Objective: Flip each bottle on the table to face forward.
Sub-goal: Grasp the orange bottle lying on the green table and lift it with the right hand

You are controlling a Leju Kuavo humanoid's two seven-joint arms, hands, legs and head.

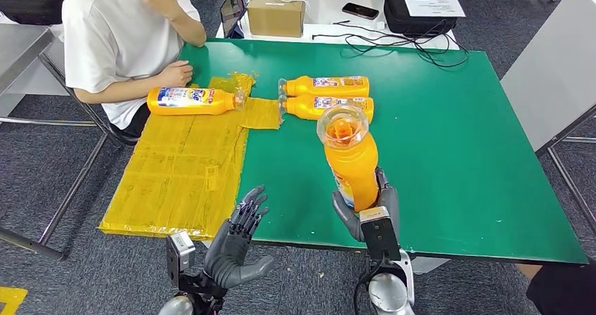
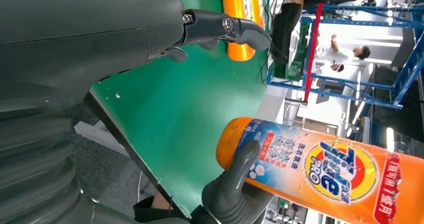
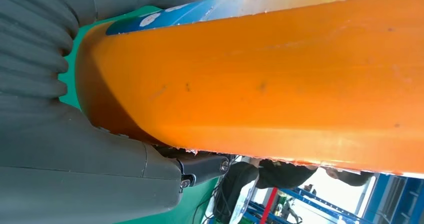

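Holding the orange bottle (image 1: 350,162) upright at lower centre of frame, right hand (image 1: 367,209) wrapped round its base, cap end up. Left hand (image 1: 237,241) at lower left, fingers spread, empty, just beside it.

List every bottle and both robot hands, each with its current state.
Orange detergent bottle in the right hand: lifted off the green table, upright, cap toward the camera.
Orange bottle on the yellow sheet: lying on its side, label up.
Two orange bottles at table centre: lying side by side, touching.
Right hand: grips the lifted bottle's base.
Left hand: holds nothing, fingers apart.
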